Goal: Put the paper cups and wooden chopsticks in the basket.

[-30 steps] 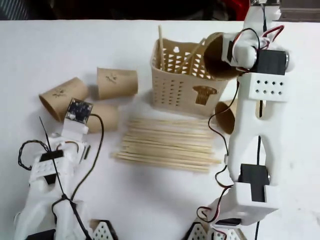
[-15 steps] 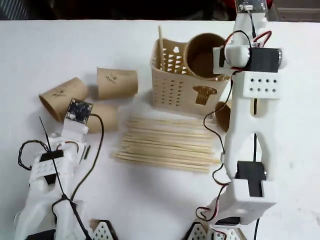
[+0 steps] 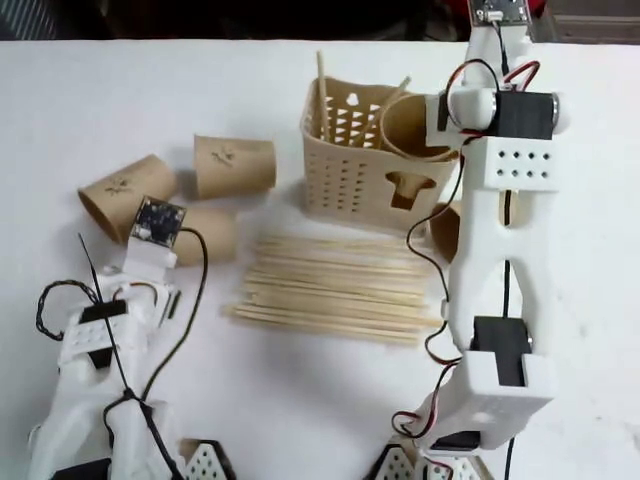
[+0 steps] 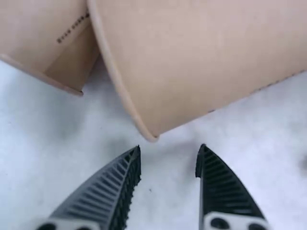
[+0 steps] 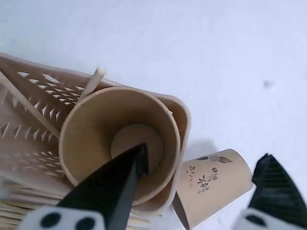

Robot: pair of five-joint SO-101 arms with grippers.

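Note:
The woven basket (image 3: 350, 170) stands at the table's middle back with two chopsticks (image 3: 322, 85) and a paper cup (image 3: 412, 125) upright inside. My right gripper (image 5: 204, 155) is open above that cup (image 5: 120, 136); one finger (image 5: 117, 184) reaches into it and the other is outside the basket wall. Another cup (image 5: 216, 179) lies on its side beside the basket. A pile of wooden chopsticks (image 3: 335, 290) lies in front of the basket. Three cups (image 3: 235, 165) lie at the left. My left gripper (image 4: 169, 149) is open just short of one cup's rim (image 4: 192, 62).
The right arm (image 3: 505, 220) stretches from the front edge to the basket and partly covers the cup lying beside it (image 3: 443, 230). The left arm (image 3: 105, 330) sits at the front left with loose black cables.
The right gripper carried the cup from the basket's right edge to over the basket, lowered it inside and opened. The left arm has not moved.

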